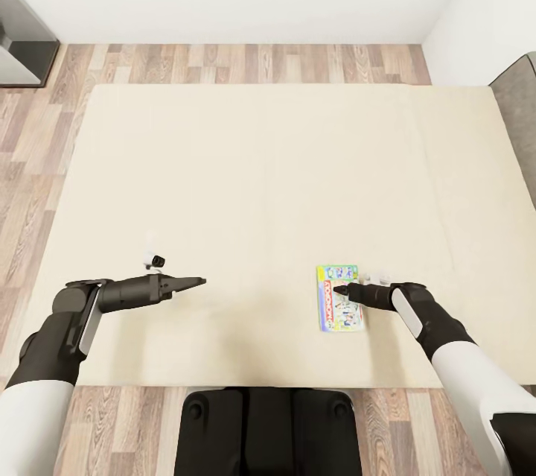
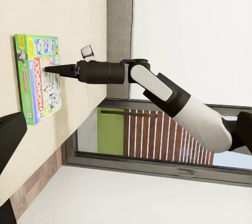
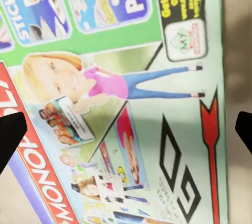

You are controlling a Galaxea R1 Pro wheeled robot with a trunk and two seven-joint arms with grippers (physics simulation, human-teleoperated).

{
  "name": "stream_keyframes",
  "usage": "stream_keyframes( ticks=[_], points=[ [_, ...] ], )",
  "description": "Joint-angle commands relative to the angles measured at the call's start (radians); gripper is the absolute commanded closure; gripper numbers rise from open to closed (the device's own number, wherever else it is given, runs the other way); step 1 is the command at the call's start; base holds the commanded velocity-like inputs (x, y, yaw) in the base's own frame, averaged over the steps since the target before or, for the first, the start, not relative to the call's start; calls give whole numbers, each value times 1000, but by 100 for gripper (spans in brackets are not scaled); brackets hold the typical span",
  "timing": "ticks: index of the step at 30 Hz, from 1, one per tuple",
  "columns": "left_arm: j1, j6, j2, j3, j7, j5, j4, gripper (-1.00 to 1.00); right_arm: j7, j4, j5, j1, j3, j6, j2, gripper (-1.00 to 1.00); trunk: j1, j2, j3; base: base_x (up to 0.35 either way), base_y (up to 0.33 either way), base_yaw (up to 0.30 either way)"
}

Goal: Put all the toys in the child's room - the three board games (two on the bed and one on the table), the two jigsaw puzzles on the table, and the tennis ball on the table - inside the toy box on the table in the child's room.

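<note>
Flat green Monopoly board game box (image 1: 339,298) on plain beige bed (image 1: 260,178); right gripper (image 1: 339,290) spread above it; best to pinch one long edge squarely.

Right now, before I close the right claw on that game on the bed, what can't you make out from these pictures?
- Right claw contact with the board game: head view too small, left wrist view sideways; touching or hovering unclear.
- Game's edges: cut off by the frame in the right wrist view.
- Left claw: open or shut unclear, its fingers line up in the head view.
- Bed: one game visible.
</note>
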Motion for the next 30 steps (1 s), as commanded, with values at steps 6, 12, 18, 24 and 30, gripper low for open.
stream_keyframes(
  ticks=[6, 12, 18, 24, 30],
  points=[
    [0, 10, 0, 1, -4, -1, 1, -100, 3, -1, -8, 0, 4, 0, -1, -100, 1, -1, -1, 0, 1, 1],
    [0, 10, 0, 0, -4, -1, 1, -100, 3, -1, -6, 0, 6, -1, -1, -100, 1, -1, -1, 0, 0, 125],
    [0, 9, 0, 1, -4, -2, 1, -100, 3, -1, -6, 0, 6, -3, -1, -100, 1, -1, -1, 14, 2, 82],
    [0, 8, 1, 1, -4, -1, 2, -100, 2, -1, -7, 0, 6, -3, -1, -100, 1, -1, -1, 51, 10, 7],
    [0, 6, 0, 1, -4, -1, 2, -100, 2, -1, -7, 0, 5, -4, -1, -100, 1, -1, -1, 5, 1, 1]
  ],
)
